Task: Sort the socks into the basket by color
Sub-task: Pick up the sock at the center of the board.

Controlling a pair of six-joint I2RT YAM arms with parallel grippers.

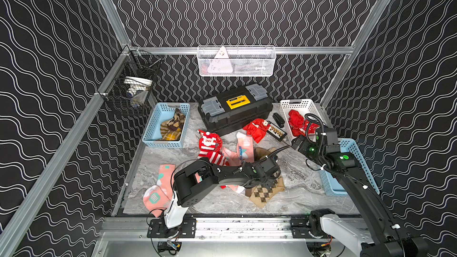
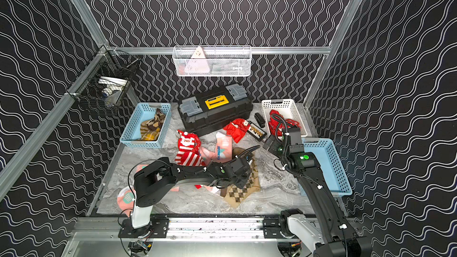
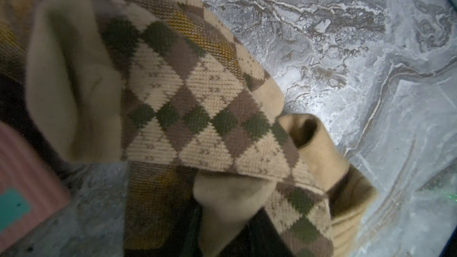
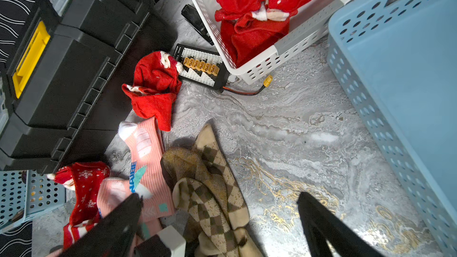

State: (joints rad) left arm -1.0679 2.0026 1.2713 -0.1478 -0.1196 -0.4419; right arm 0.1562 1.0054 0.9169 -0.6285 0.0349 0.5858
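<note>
Where the aluminium rail [image 1: 247, 226] bounds the near side, the grey marble table [image 1: 222, 203] begins, shut in by black walls [image 1: 247, 8] with white wavy lines. The left hand [image 1: 268, 182] hangs low over the tan-brown argyle sock [image 3: 197, 110], which is bunched right against it on top of a mustard plaid sock [image 3: 153, 194]. Its fingers are nearly shut and closing on the cloth.

Back toward that arm's base lie salmon-pink socks [image 1: 155, 194]. Just beyond the hand, a red-white striped sock [image 1: 210, 155], a Santa sock [image 1: 207, 142] and a pink sock with blue lettering [image 1: 243, 149] overlap.

Beyond and to its right, the right hand [image 4: 220, 195] hovers with fingers wide apart, holding nothing, over bare marble that runs to the blue basket [image 1: 358, 154] beside it.

Farther off, a crumpled red sock [image 1: 256, 127] touches the black toolbox [image 1: 235, 112]. The white basket [image 1: 294, 103] holds red socks [image 1: 296, 119], and the far blue basket [image 1: 149, 127] holds tan ones.
</note>
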